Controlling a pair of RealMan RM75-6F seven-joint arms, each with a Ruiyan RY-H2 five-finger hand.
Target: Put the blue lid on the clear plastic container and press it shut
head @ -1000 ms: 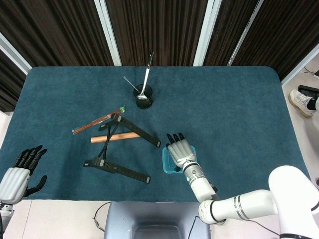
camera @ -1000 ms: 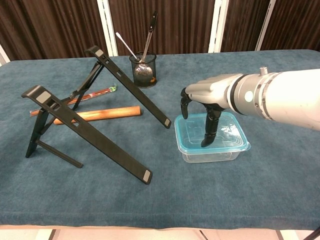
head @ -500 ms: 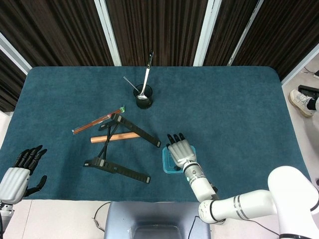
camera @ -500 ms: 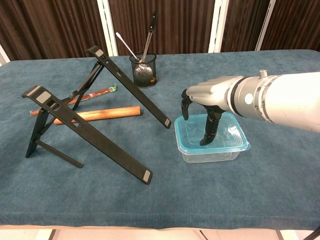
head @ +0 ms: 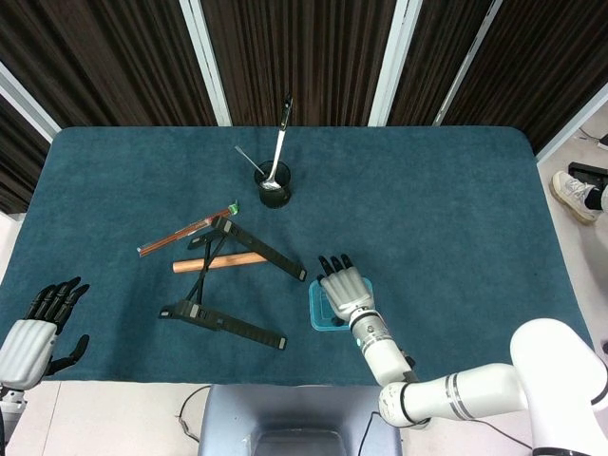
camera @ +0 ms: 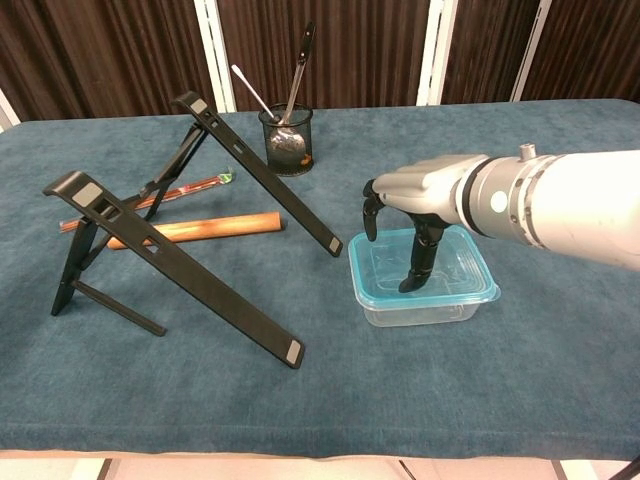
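The container (camera: 425,300) sits near the front edge of the teal worktop (head: 456,209), a little right of centre, with the blue lid (camera: 385,262) already lying on top of it. The right hand (camera: 420,195) hangs palm-down over the lid with its fingers (camera: 417,262) pointing down and spread; one dark fingertip touches the lid's top near its middle, another hangs by the lid's 10 o'clock corner, and nothing is gripped. From overhead the same hand (head: 344,285) covers most of the lid (head: 318,313), leaving mainly the blue left side showing. The left hand (head: 33,332) is far off at the worktop's 8 o'clock corner, fingers apart and empty, hanging just inside the edge (only the overhead camera catches it). At about 10 o'clock from the container stands one black folding stand with a near arm (camera: 170,270) and a far arm (camera: 255,170), both propped up at a slant. Between them lie a wooden stick (camera: 195,230) and a thin red rod (camera: 185,188), flat on the cloth. Toward 12 o'clock, well apart from the container, a dark cup (camera: 287,140) holds a spoon (camera: 292,85) and another thin utensil leaning outward.
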